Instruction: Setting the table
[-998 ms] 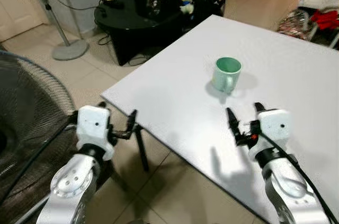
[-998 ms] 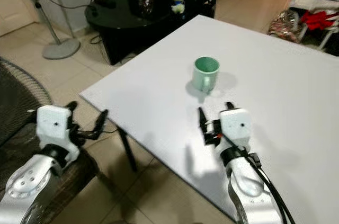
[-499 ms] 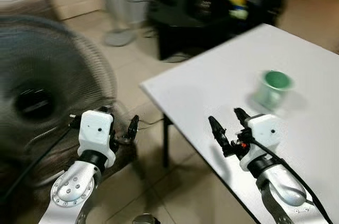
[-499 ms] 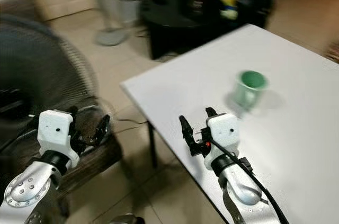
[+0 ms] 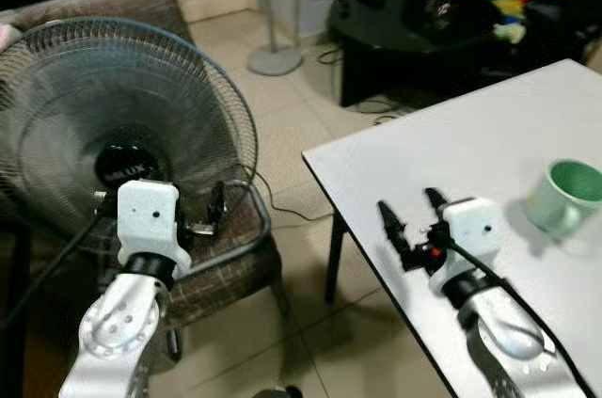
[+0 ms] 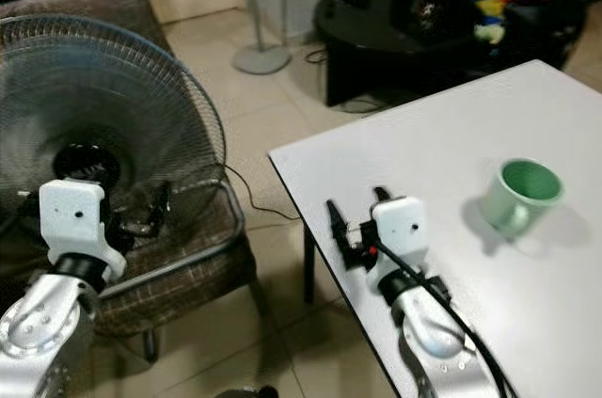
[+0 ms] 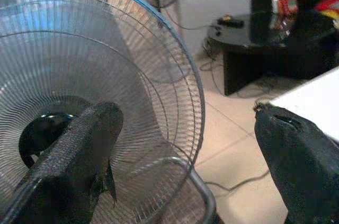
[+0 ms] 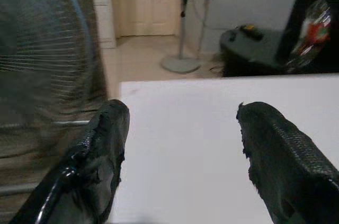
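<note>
Left eye view has the pale green ceramic mug with a side handle [image 5: 568,195] standing upright on the white rectangular table [image 5: 489,144], off to the robot's right and well apart from both grippers; looks like glazed ceramic to me, so I'd guess stiff, a bit heavy for its size, slick on the outside and breakable if it tips off the edge; best bet is probably pinching the wall across the rim, one finger inside and one outside, or closing around the body; the handle sits low on the near side and looks fiddly for two long fingers.

As far as I can see the mug is empty, just green inside; can't see the very bottom though.

The right gripper [image 5: 411,221] hangs over the table's near corner with its fingers spread and nothing between them; the right wrist view agrees, bare white tabletop between the two black pads. The left gripper [image 5: 201,220] is off the table, out in front of the big round wire-caged floor fan [image 5: 122,125], fingers also spread wide and holding nothing.
</note>
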Controlling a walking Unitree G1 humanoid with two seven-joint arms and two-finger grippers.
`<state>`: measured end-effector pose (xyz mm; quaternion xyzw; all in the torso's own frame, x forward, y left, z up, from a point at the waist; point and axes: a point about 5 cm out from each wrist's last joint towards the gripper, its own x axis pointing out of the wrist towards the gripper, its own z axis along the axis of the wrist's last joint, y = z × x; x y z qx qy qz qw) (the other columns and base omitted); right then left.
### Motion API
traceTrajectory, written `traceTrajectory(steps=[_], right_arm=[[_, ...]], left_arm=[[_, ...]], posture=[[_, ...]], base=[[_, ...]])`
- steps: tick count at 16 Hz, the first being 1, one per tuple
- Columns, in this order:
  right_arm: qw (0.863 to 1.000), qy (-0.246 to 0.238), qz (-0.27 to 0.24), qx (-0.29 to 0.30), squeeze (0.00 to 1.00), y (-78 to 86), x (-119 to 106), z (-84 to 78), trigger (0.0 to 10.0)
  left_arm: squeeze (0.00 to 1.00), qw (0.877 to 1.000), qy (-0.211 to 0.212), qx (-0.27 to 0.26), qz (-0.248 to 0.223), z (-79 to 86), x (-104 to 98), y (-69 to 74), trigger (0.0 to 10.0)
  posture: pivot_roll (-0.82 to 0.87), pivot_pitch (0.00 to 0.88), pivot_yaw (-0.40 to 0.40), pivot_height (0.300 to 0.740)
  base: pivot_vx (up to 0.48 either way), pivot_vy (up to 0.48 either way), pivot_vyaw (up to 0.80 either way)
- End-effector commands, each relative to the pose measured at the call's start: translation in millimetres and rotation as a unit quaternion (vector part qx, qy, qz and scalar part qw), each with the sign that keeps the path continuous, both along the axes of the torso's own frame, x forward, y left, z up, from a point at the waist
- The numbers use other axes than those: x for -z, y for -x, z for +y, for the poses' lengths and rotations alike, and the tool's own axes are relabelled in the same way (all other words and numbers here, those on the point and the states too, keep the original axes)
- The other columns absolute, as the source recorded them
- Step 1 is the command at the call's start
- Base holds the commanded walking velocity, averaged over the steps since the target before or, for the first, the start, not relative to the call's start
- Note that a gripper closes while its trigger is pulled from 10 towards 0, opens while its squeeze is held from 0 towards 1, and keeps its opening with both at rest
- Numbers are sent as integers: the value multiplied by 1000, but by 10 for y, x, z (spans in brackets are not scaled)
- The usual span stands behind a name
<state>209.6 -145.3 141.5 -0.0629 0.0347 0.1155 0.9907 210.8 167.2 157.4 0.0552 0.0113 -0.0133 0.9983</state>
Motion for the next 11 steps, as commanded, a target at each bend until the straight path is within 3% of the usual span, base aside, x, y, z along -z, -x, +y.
traceTrajectory(steps=[1, 2, 5, 7, 9, 10, 11], right_arm=[[1000, 7, -8, 11, 0, -22, -11, -24, 10000], [999, 17, -29, 23, 231, -55, -53, -92, 10000], [996, 25, -71, 47, 188, -88, -106, -108, 10000], [998, -1, -59, 23, 184, -106, -88, -63, 10000], [998, 3, -60, 17, 224, -131, -76, -38, 10000], [998, 3, -59, 9, 243, -126, -79, -30, 10000], [999, -3, -46, 15, 251, -115, -52, -53, 10000]], left_arm=[[1000, 1000, -10, -17, -3, 54, 1, -1, 10000], [1000, 999, -14, -35, -10, 88, 11, -4, 10000], [1000, 998, -21, -55, -22, 137, 26, -3, 10000], [1000, 997, -25, -63, -39, 140, -14, 0, 10000], [1000, 997, -5, -61, -49, 139, -39, 2, 10000], [1000, 997, -15, -52, -49, 129, -48, 5, 10000], [1000, 1000, -6, -10, -22, 80, -11, 41, 10000]], posture=[[41, 0, 76, 740], [39, 0, 70, 740], [40, 0, 57, 740], [52, 0, 44, 740], [52, 0, 53, 740], [49, 0, 57, 740], [52, 0, 51, 740]], base=[[0, 0, 800], [0, 0, 800], [0, 0, 800], [0, 0, 800], [0, 0, 800], [0, 0, 800], [0, 0, 800]])
